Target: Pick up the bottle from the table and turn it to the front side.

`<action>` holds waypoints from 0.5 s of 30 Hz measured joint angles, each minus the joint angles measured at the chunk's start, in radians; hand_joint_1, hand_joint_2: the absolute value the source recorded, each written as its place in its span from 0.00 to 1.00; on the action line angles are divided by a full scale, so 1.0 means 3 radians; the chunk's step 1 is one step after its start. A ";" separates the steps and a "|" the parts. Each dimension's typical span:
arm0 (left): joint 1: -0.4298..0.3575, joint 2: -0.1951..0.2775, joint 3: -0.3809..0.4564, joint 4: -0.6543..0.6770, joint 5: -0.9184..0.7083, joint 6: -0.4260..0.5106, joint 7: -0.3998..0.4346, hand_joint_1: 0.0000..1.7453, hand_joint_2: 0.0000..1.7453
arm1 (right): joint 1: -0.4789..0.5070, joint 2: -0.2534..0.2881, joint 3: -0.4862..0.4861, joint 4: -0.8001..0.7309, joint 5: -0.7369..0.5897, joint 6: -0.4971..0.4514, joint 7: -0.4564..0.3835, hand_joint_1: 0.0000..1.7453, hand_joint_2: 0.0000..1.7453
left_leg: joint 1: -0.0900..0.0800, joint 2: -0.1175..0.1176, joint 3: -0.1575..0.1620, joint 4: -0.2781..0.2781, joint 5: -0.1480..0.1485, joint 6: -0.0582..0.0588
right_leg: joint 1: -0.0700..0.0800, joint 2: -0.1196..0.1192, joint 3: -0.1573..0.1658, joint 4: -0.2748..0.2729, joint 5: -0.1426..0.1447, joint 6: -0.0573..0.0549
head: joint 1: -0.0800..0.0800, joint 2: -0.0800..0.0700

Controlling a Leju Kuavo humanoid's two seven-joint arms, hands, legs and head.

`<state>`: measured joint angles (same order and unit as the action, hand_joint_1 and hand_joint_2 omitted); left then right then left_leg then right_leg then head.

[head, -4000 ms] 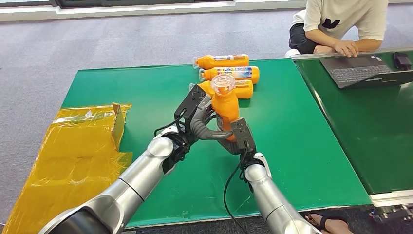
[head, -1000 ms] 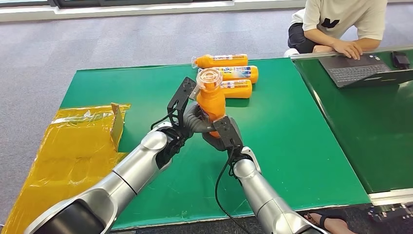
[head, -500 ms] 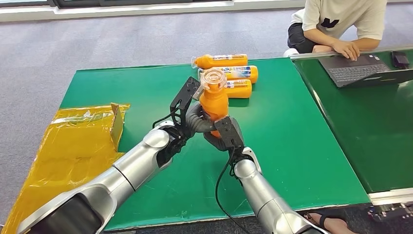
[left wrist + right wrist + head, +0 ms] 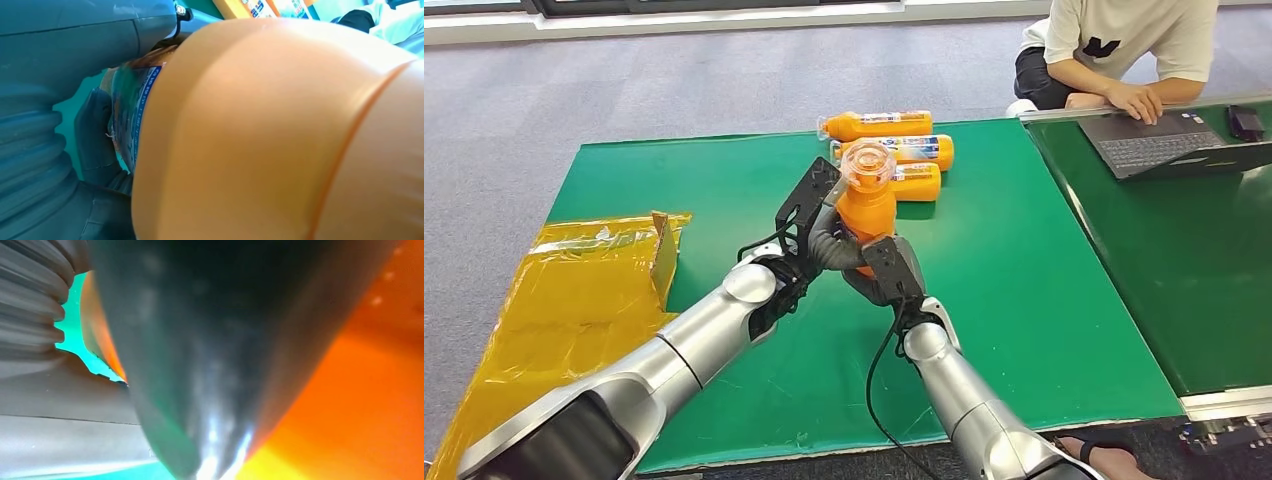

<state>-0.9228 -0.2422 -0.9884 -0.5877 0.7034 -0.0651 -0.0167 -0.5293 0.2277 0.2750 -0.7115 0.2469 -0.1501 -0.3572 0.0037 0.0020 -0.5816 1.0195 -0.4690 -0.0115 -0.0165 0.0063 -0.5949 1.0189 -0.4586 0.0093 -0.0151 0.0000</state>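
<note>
An orange bottle with a clear cap stands upright above the green table, held between both hands. My left hand wraps its body from the left. From below and the near side my right hand grips its lower part. In the left wrist view the orange bottle is very close, with its label edge against my left hand's fingers. A dark finger lies against the orange bottle in the right wrist view.
Three more orange bottles lie on their sides at the table's far middle. Yellow-taped cardboard covers the left part of the table. A person sits at the far right by a laptop on a second green table.
Both hands have kept the bottle in nearly the same place over the last second. The grip looks the same.
</note>
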 joint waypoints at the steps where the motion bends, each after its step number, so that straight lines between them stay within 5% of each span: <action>1: -0.0002 0.0000 0.0000 0.0000 -0.0017 0.0004 -0.0002 1.00 1.00 | -0.0001 0.0002 -0.0001 0.0003 0.0003 -0.0014 0.0001 0.00 0.50 | 0.0000 0.0000 0.0000 0.0000 0.0000 0.0000 | 0.0000 0.0000 0.0000 0.0000 0.0000 0.0000 | 0.0000 0.0000; 3: -0.0006 0.0000 0.0000 0.0004 -0.0055 0.0009 -0.0008 1.00 1.00 | -0.0002 0.0005 -0.0004 0.0005 0.0007 -0.0029 0.0003 0.00 0.00 | 0.0000 0.0000 0.0000 0.0000 0.0000 0.0000 | 0.0000 0.0000 0.0000 0.0000 0.0000 0.0000 | 0.0000 0.0000; 5: -0.0009 0.0000 0.0000 0.0013 -0.0095 0.0009 -0.0024 1.00 1.00 | -0.0001 0.0005 -0.0007 0.0005 0.0024 -0.0045 0.0013 0.00 0.00 | 0.0000 0.0000 0.0000 0.0000 0.0000 0.0000 | 0.0000 0.0000 0.0000 0.0000 0.0000 0.0000 | 0.0000 0.0000; 9: -0.0014 0.0001 0.0011 0.0079 -0.0244 0.0009 -0.0100 1.00 1.00 | 0.0004 0.0005 -0.0001 -0.0022 0.0249 -0.0120 0.0218 0.00 1.00 | 0.0000 0.0002 0.0000 0.0000 0.0000 0.0000 | 0.0000 0.0002 -0.0001 0.0000 0.0000 0.0000 | 0.0000 0.0000; 15: 0.0014 0.0001 0.0192 0.0229 -0.0825 -0.0080 -0.0171 1.00 1.00 | 0.0216 -0.0043 0.0044 -0.0441 0.0776 0.0115 0.0824 0.00 1.00 | 0.0000 0.0005 -0.0001 0.0000 0.0000 0.0000 | 0.0000 0.0002 -0.0002 0.0000 0.0000 0.0000 | -0.0001 0.0000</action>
<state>-0.9186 -0.2419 -0.9307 -0.5189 0.4558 -0.0892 -0.0679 -0.4645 0.2148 0.2881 -0.8438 0.4796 -0.1156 -0.1098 0.0037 0.0034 -0.5818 1.0194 -0.4690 -0.0116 -0.0165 0.0068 -0.5955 1.0189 -0.4586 0.0093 -0.0153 0.0000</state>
